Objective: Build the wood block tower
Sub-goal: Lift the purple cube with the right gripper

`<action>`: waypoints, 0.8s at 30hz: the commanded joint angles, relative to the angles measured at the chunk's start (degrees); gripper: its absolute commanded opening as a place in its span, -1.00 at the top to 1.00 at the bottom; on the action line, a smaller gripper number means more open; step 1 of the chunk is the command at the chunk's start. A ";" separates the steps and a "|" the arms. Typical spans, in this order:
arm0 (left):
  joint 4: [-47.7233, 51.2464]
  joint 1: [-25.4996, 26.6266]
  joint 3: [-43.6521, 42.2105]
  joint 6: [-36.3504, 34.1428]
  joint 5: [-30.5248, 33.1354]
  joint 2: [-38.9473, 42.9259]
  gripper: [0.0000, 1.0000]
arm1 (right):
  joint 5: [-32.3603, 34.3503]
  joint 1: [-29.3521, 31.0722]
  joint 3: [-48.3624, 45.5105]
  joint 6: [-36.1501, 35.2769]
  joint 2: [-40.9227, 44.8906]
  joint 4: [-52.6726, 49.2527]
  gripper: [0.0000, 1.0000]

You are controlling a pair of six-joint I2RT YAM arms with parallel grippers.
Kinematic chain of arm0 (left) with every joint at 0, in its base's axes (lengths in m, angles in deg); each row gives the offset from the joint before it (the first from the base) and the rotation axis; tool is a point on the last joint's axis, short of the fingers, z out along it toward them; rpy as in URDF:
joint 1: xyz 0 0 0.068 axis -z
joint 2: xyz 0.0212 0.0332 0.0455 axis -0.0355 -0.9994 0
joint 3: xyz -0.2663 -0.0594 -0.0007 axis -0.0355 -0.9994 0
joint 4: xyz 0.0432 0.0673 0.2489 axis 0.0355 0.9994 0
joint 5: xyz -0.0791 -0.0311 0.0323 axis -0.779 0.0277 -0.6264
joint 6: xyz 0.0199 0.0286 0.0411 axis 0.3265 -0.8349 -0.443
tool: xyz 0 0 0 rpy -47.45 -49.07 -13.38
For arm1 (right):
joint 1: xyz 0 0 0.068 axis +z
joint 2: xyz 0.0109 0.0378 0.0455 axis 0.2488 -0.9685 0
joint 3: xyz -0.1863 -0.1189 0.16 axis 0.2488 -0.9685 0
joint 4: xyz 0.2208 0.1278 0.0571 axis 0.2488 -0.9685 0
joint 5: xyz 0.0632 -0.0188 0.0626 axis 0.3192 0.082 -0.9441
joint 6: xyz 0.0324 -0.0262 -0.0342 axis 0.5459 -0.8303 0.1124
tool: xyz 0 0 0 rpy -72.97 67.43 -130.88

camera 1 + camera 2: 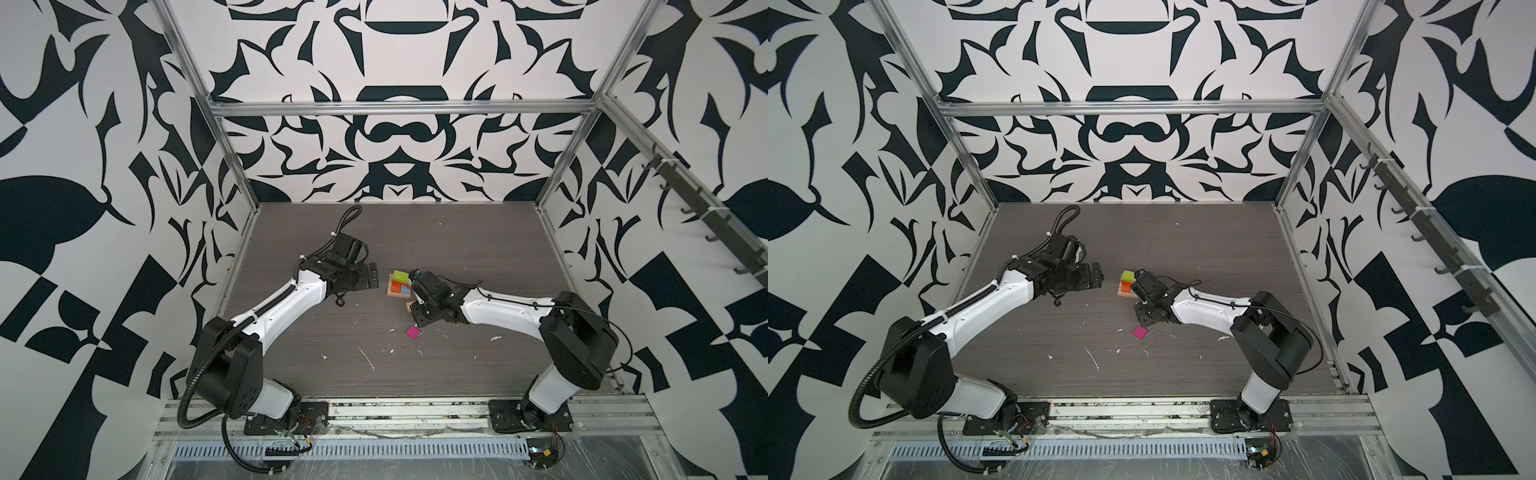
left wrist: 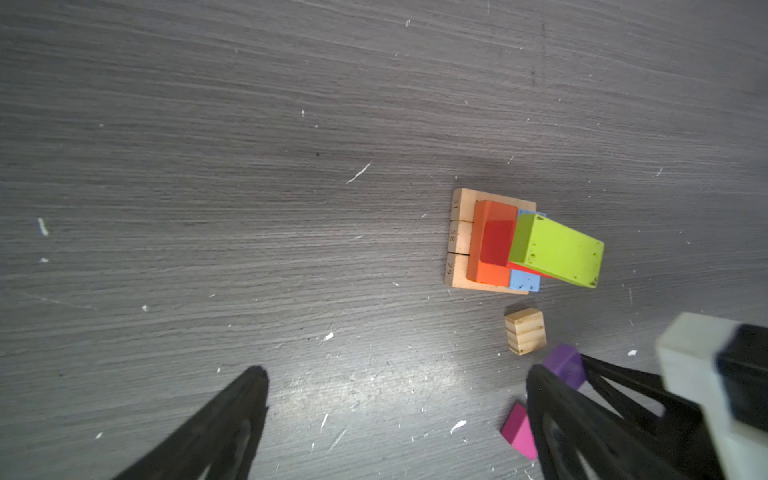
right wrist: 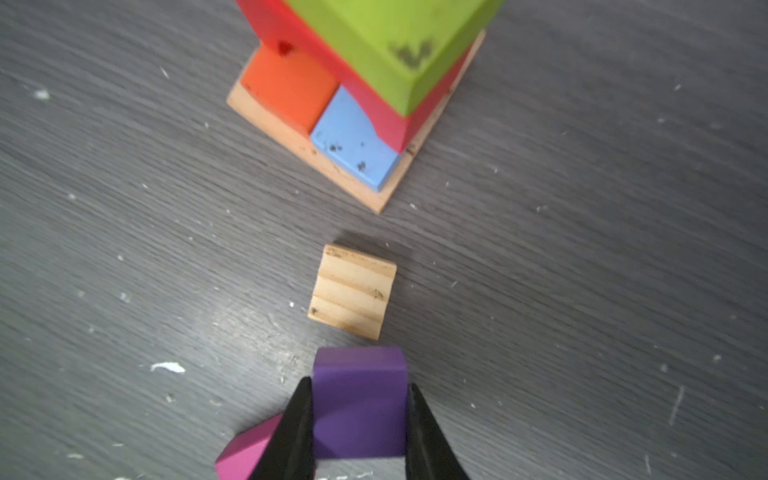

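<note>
Wood block tower point(image 1: 400, 284) stands near the middle of the table point(image 1: 316, 365), with a green block point(image 3: 386, 45) on top (it sits over red, orange and blue ones on a tan base). Right gripper point(image 3: 359, 386) is squeezed tight on a purple cube point(image 3: 359, 415), which may be just off the table. A tan cube point(image 3: 352, 291) lies between that cube and the tower. A pink cube point(image 1: 412, 332) lies closer to the front edge. Left gripper point(image 1: 372, 276) hangs beside the tower, jaws wide apart.

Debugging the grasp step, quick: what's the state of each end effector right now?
Left end effector: open, holding nothing.
Right end effector: shut on purple cube.
</note>
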 commanded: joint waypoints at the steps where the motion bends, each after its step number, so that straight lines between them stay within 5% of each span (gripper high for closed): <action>1: -0.58 -0.55 -0.95 0.05 -0.76 1.11 -0.99 | 1.22 0.32 3.02 2.41 2.36 -2.79 0.46; 24: 0.04 -0.97 -0.95 -1.01 -4.20 1.33 -0.99 | 5.68 0.23 14.94 13.77 2.12 -13.26 0.47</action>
